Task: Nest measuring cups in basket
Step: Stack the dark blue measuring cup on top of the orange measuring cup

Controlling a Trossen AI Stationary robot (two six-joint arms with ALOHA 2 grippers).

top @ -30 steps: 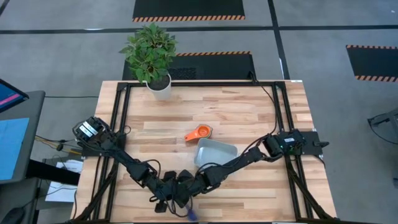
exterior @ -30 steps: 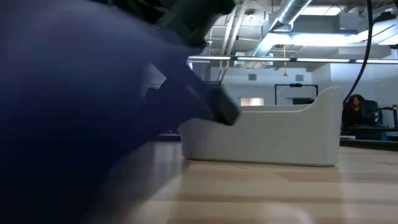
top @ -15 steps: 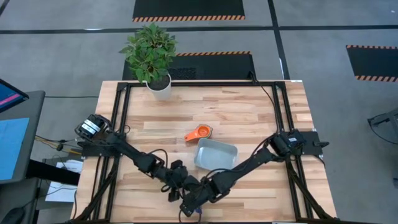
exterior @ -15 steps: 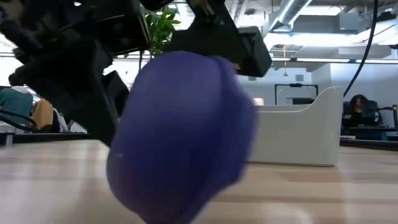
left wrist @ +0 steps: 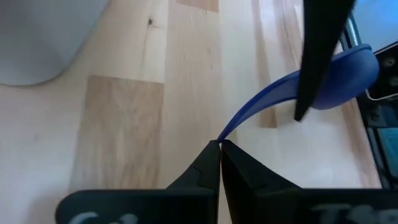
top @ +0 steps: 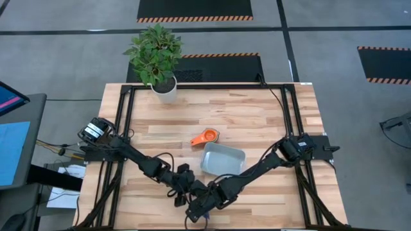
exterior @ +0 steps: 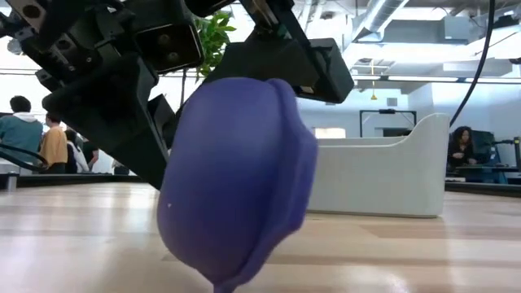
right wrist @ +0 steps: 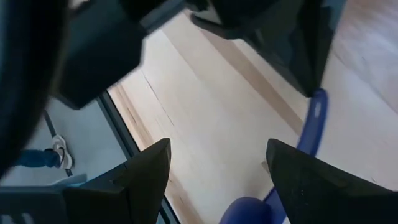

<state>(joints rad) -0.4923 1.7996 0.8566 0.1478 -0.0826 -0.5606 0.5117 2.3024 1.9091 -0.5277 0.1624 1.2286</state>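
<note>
A: Where did the two arms stand at that moment?

B: Both reached toward the near edge of the wooden table (top: 257,112). The left gripper (left wrist: 220,144) had its fingers pressed together on the tip of the flat handle of the dark blue measuring cup (left wrist: 348,78). The right gripper (right wrist: 217,163) hovered just over the same cup, its fingers spread wide, one on either side of the bowl without visibly touching it.

A: And the cup itself?

B: In the low view the dark blue measuring cup (exterior: 236,175) filled the middle of the picture, tilted, its lowest point down at the table surface close to the camera. From above, only a sliver of blue showed at the table's near edge, under the two grippers.

A: Where was the basket?

B: The basket (top: 223,159) lay on the table a little beyond the grippers, near the middle, pale grey-blue. In the low view it stood behind the cup, to the right.

A: Any other cups in view?

B: An orange measuring cup (top: 207,136) lay on the wood just beside the basket's far corner, handle pointing left. Whether it touched the basket could not be told.

A: Anything else?

B: A potted plant (top: 156,58) in a white pot stood at the table's far edge, well apart from the rest. People (exterior: 32,134) showed in the room behind.
</note>
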